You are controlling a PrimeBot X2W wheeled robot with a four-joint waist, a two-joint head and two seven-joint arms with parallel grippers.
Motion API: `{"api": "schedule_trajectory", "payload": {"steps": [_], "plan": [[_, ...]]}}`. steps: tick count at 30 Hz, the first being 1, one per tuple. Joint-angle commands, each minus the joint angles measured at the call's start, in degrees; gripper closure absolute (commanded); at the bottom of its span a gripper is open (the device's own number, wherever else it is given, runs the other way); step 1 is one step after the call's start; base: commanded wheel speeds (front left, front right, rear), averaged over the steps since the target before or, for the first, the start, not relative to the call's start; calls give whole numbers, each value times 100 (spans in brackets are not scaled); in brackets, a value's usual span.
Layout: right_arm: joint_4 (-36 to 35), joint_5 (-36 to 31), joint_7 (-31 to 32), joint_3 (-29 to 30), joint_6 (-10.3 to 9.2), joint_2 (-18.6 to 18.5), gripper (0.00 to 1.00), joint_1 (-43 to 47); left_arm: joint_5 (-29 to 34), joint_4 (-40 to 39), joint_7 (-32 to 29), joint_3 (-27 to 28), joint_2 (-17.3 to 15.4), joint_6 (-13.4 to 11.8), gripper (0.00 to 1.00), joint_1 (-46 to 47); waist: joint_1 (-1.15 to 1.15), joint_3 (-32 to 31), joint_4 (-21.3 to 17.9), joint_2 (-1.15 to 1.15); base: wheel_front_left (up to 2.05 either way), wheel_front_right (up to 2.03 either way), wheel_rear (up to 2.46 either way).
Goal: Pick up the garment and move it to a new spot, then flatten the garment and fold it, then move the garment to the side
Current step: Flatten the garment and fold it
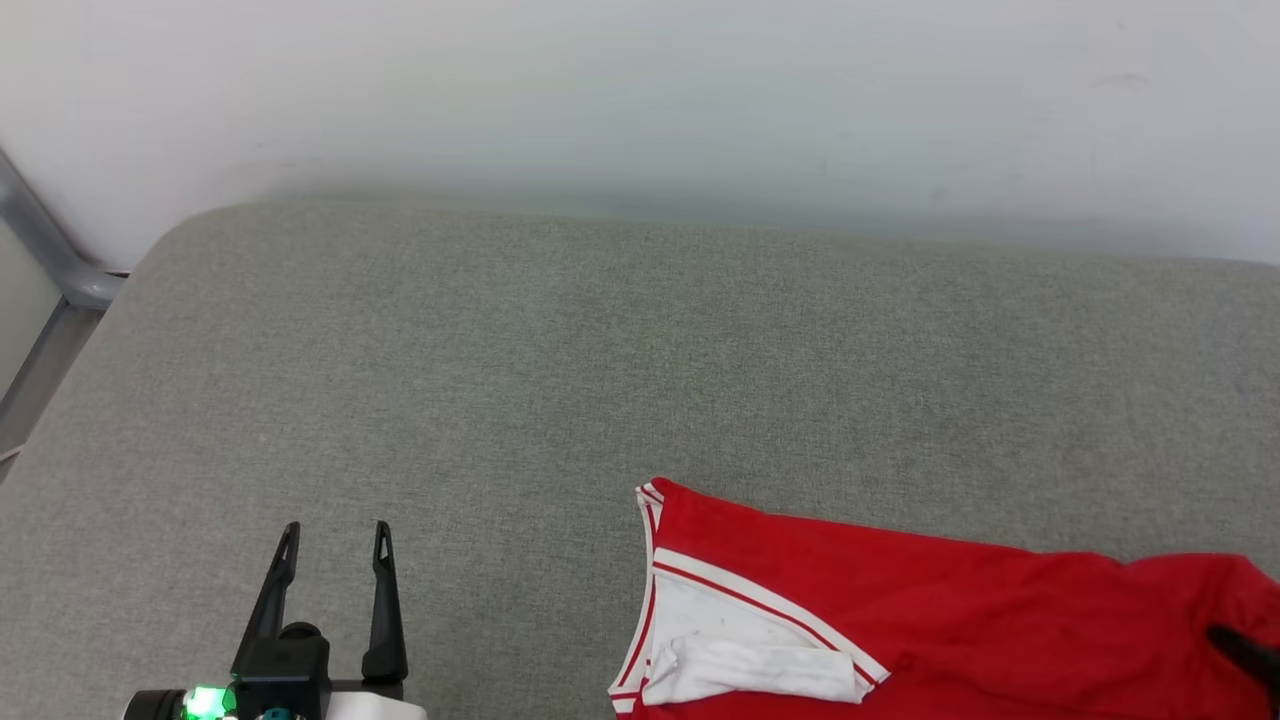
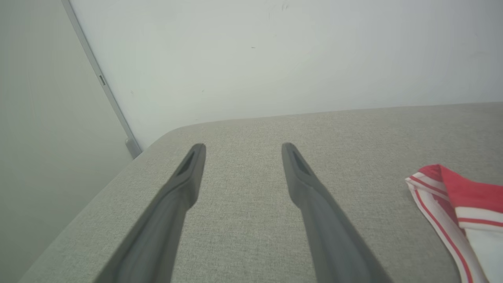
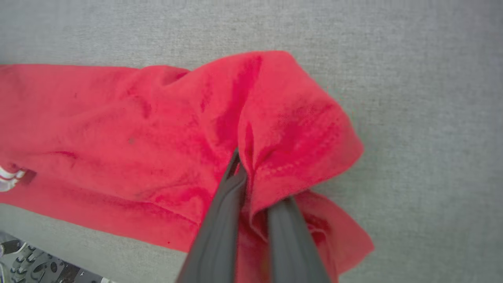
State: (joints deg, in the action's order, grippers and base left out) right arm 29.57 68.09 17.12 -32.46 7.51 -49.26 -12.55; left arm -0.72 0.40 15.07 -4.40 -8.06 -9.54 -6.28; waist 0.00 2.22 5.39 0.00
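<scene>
The garment [image 1: 900,610], a red jersey with a white panel and red-striped trim, lies on the grey cushion at the lower right of the head view. Its folded white panel [image 1: 750,665] faces up near the left end, and the striped edge of the garment [image 2: 452,204] reaches into the left wrist view. My right gripper [image 3: 245,161] is shut on a bunched fold of the garment [image 3: 275,137], with red cloth draped over its fingertips. My left gripper [image 1: 335,535] stands open over bare cushion, well to the left of the garment, holding nothing.
The grey cushioned surface [image 1: 560,360] stretches wide to the left and behind the garment. A white wall [image 1: 640,90] rises behind it. A grey metal frame [image 1: 50,260] stands at the far left corner, where the cushion's rounded edge ends.
</scene>
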Motion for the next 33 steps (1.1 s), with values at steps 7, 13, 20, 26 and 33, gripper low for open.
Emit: {"api": "schedule_trajectory", "payload": {"steps": [7, 13, 20, 26, 33], "plan": [[-1218, -106, -75, 44, -5, 107, 100, 165, 67, -55, 12, -15, -12, -5, 0, -78, 0, -5, 1, 0, 0, 0, 0], [-2033, -503, 225, -139, -5, 480, 100, -76, 84, -25, 12, -75, -4, 15, 0, 59, 0, 84, 51, 0, 0, 0, 0], [-2227, -949, 580, -447, -4, 1027, 100, -495, 98, 2, 12, -179, 21, 35, 0, 204, 0, 219, 173, 0, 0, 0, 0], [-2083, -1319, 722, -855, -4, 1609, 100, -944, 92, 33, 12, -273, 47, 25, 0, 332, 0, 341, 321, 0, 0, 0, 0], [-1519, -1726, 765, -1190, -4, 2202, 100, -1362, 71, 56, 12, -348, 75, -7, 0, 453, 0, 474, 472, 0, 0, 0, 0]]}}
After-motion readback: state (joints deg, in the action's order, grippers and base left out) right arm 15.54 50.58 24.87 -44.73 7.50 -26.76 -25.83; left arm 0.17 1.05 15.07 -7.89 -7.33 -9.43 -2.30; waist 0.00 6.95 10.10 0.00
